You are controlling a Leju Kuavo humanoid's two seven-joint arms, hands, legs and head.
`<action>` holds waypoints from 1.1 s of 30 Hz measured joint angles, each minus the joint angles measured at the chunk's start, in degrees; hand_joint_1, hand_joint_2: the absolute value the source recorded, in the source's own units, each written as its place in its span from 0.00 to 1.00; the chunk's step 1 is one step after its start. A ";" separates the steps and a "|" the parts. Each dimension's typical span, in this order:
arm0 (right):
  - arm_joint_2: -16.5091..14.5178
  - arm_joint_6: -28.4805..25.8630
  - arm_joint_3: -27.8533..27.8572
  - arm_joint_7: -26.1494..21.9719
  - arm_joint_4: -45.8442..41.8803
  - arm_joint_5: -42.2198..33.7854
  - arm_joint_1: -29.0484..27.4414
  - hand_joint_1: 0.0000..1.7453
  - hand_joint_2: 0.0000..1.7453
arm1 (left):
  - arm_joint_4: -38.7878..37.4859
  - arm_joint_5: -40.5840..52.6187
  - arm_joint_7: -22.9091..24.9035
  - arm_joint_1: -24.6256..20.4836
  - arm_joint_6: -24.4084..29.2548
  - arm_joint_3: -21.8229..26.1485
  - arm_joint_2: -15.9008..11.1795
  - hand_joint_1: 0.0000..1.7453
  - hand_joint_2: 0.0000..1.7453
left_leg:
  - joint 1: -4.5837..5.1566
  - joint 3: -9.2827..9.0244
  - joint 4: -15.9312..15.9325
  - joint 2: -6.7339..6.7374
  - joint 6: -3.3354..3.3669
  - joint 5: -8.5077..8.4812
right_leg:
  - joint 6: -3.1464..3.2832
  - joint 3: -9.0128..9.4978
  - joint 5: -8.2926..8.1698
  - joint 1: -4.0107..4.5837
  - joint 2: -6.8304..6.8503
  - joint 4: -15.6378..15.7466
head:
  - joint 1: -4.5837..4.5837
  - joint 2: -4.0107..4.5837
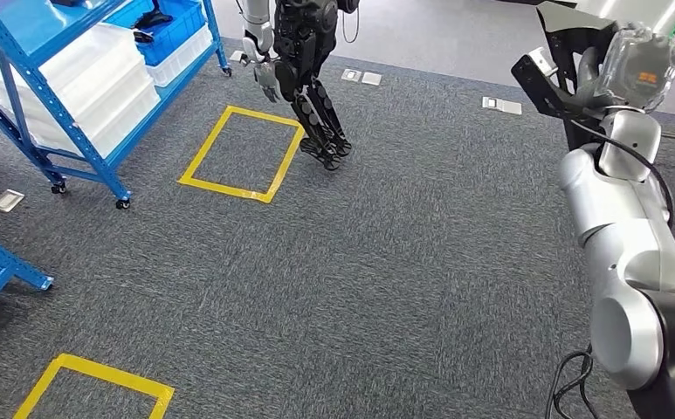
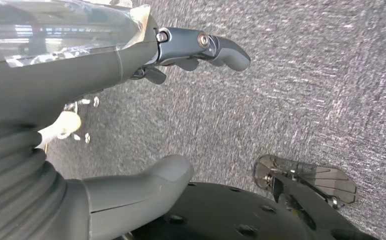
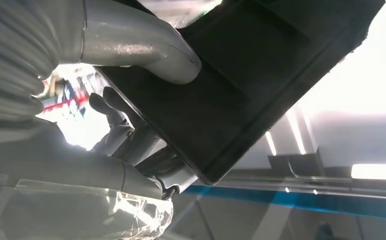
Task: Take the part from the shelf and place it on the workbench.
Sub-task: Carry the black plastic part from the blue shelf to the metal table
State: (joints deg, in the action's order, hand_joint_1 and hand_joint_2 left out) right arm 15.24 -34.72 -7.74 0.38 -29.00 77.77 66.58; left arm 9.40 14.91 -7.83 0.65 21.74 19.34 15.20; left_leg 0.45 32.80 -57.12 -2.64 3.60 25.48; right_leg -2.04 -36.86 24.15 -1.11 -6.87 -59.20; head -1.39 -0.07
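The right hand [image 3: 131, 130] grips the part [image 3: 240, 85], a flat black panel, with the thumb pressed on one face and the darker fingers curled against the other. In the head view the right arm is bent up at the elbow, holding the part [image 1: 569, 65] high above the grey carpet [image 1: 386, 262]. The left hand [image 2: 131, 125] hangs low over the carpet with its fingers apart and nothing in it.

The part is already off the blue shelf [image 1: 63, 96], which stands well to the left of the part. No worktop can be seen, so the carry is probably still under way. To do it well, the grip should stay firm and the panel level while the robot walks.

Beyond the part, farther across the carpet, a second robot [image 1: 303, 78] stands just beside a yellow taped square [image 1: 242, 153].
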 joint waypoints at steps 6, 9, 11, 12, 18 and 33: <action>1.63 0.51 -0.07 1.26 2.44 1.15 1.30 1.00 1.00 | 0.00 -0.33 -0.37 0.29 0.33 0.05 0.05 0.00 1.00 | 0.41 0.03 0.40 4.80 0.49 -0.08 | -0.57 -6.68 4.92 -0.15 6.59 -13.96 | 0.81 0.00; 2.39 1.11 -0.15 2.04 3.21 1.75 1.97 1.00 1.00 | 0.00 -0.46 -0.56 0.36 0.50 0.10 0.04 0.00 1.00 | 0.70 -0.03 0.24 6.75 0.03 0.29 | -1.69 -0.10 1.13 -0.28 9.67 -2.02 | 0.88 0.00; 2.79 1.91 -0.30 2.60 3.62 2.12 2.66 1.00 1.00 | 0.00 -0.63 -0.66 0.43 0.56 0.11 -0.03 0.00 1.00 | 1.12 -0.07 0.04 7.90 -0.43 0.64 | -1.18 2.05 0.19 0.04 10.66 1.90 | 0.66 0.00; 3.07 2.36 -0.40 2.81 3.83 2.30 2.91 1.00 1.00 | 0.00 -0.74 -0.72 0.46 0.57 0.11 -0.06 0.00 1.00 | 1.23 -0.08 -0.02 8.48 -0.61 0.76 | -0.77 2.07 0.09 0.19 9.97 1.97 | 0.52 0.00; 4.06 3.38 -0.89 3.34 4.81 2.77 4.56 1.00 1.00 | -0.04 -0.95 -1.26 0.47 0.52 0.15 -0.11 0.00 1.00 | 0.51 5.20 -11.87 2.90 -2.20 7.49 | 1.03 1.85 -0.39 -0.46 6.22 2.16 | -0.13 0.00; 3.99 3.83 -2.19 4.61 5.47 6.14 6.68 1.00 1.00 | -0.60 -2.17 -4.30 0.68 -0.11 0.42 0.10 0.00 1.00 | 0.31 -0.16 0.11 1.62 0.33 0.27 | 0.17 -4.40 3.32 -0.04 5.37 -8.00 | 0.71 0.00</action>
State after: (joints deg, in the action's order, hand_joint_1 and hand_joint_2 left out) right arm 19.23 -30.89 -9.93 4.99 -23.52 83.91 73.26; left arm 8.80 12.73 -12.13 1.33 21.63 19.76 15.30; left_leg 0.76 32.64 -57.01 -1.02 3.94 25.75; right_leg -1.88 -41.26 27.47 -1.14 -1.50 -67.20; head -0.68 -0.07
